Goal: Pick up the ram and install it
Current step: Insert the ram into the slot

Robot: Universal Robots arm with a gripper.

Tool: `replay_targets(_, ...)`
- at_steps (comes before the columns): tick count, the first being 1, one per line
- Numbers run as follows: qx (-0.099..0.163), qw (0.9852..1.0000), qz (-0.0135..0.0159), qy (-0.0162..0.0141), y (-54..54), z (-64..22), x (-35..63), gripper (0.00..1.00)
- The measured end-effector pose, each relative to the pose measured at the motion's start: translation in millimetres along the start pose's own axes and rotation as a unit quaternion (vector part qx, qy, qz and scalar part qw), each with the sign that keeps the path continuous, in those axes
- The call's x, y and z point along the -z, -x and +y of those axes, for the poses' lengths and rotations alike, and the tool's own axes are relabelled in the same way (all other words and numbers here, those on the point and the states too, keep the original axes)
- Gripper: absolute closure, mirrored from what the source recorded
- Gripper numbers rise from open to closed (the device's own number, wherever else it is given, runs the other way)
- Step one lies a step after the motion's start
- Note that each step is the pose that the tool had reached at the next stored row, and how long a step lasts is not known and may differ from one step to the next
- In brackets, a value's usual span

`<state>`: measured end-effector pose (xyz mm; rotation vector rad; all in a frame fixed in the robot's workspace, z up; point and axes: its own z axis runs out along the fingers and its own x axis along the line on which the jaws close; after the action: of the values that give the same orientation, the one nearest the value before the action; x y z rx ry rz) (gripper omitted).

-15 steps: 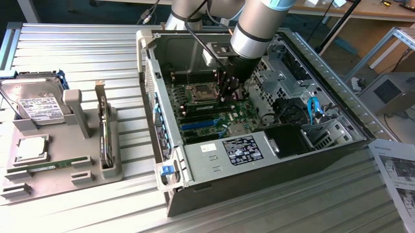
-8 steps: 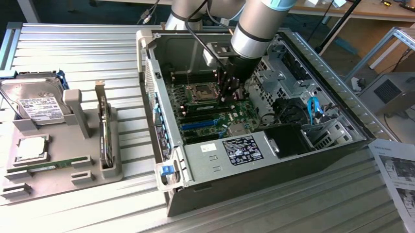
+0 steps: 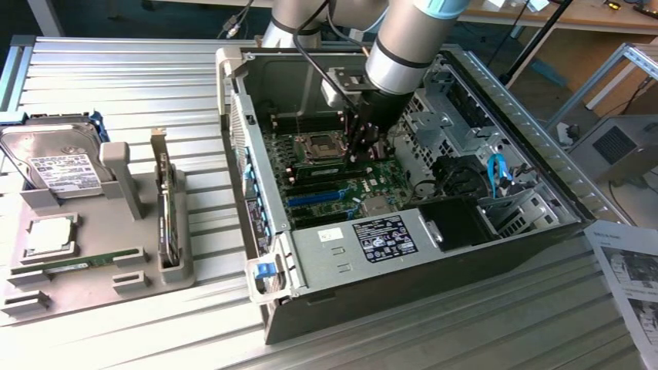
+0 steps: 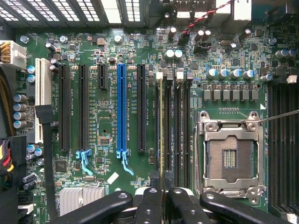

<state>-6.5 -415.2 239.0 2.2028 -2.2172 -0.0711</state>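
Observation:
In the wrist view the ram (image 4: 161, 126) is seen edge-on as a thin, pale line running along the memory slots (image 4: 180, 135), just beside the open processor socket (image 4: 231, 158). My gripper (image 4: 162, 189) is shut on the ram's near end, its black fingers (image 4: 150, 205) pressed against both faces. I cannot tell whether the stick is seated in a slot or held just above it. In the exterior view the gripper (image 3: 367, 146) reaches down inside the open computer case (image 3: 340, 254), over the motherboard next to the socket.
Case walls, the drive cage (image 3: 463, 123) and a black fan (image 3: 458, 179) crowd the arm. Left of the case, a grey tray (image 3: 92, 277) holds a hard drive (image 3: 57, 158), a silver processor (image 3: 49, 233), an upright expansion card (image 3: 165, 223) and a green stick (image 3: 77, 262). A paper sheet (image 3: 627, 270) lies at the right.

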Motion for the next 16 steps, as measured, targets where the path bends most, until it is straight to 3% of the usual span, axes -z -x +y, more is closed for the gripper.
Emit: replay_targets(16, 0.000, 1.0000, 0.0000, 0.0000, -0.1, -0.4, -5.4, 0.88)
